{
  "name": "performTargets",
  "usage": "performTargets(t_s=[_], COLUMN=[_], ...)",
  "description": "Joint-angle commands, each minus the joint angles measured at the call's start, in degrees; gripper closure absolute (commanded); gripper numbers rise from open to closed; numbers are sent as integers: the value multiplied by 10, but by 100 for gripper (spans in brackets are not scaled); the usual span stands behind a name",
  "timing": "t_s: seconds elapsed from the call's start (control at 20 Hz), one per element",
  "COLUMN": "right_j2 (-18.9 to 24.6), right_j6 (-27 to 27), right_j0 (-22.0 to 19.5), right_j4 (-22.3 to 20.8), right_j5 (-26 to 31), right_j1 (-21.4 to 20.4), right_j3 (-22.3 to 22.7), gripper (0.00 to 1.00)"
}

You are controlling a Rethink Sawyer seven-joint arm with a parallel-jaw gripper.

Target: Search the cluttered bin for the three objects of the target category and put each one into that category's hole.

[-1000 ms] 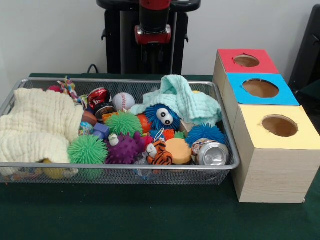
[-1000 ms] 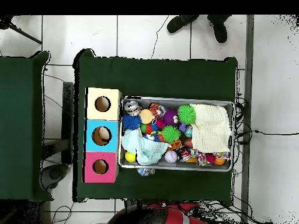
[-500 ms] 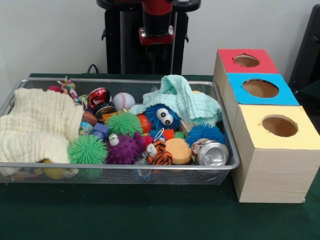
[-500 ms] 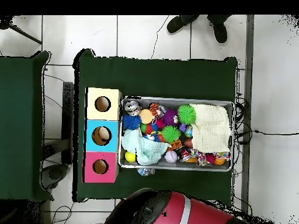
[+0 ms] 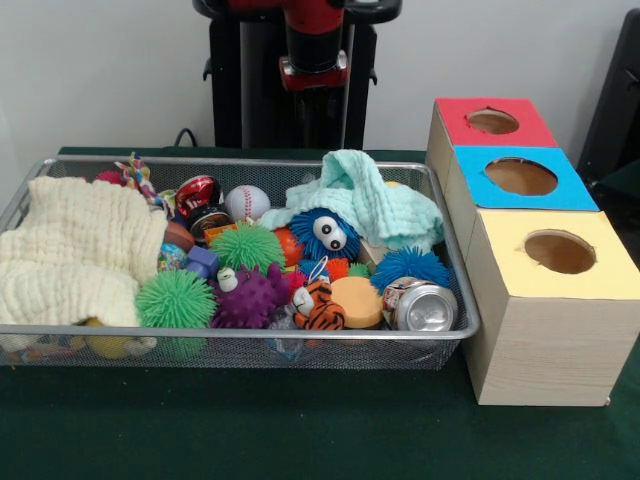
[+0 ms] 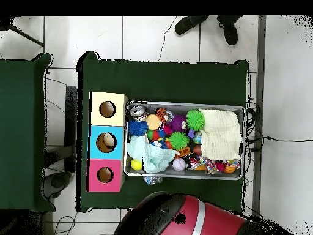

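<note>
Front view: wire bin (image 5: pixel 455 300) on green table (image 5: pixel 300 430), packed with clutter. Cream cloth (image 5: pixel 75 250) at left end, mint cloth (image 5: pixel 375 205) at back right. Between them: baseball (image 5: pixel 246 202), green spiky balls (image 5: pixel 176 298), purple spiky ball (image 5: pixel 250 297), blue googly-eyed ball (image 5: pixel 325 235), tiger toy (image 5: pixel 318 306), crushed can (image 5: pixel 422 306). Beside bin, three boxes with holes: red (image 5: pixel 492 122), blue (image 5: pixel 520 177), yellow (image 5: pixel 558 252). Arm (image 5: pixel 314 45) raised behind bin; gripper state: can't tell.
</note>
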Motion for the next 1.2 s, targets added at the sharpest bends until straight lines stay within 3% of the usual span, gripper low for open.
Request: performTargets(t_s=[0.05,0.8,1.2], right_j2=[60,70,103], right_j6=[21,13,-31], right_j0=[-17,-28,-64], right_j4=[-12,-9,8], right_j5=[38,68,193], right_j1=[6,0,8], right_j3=[-75,-74,-80], gripper=[0,0,0])
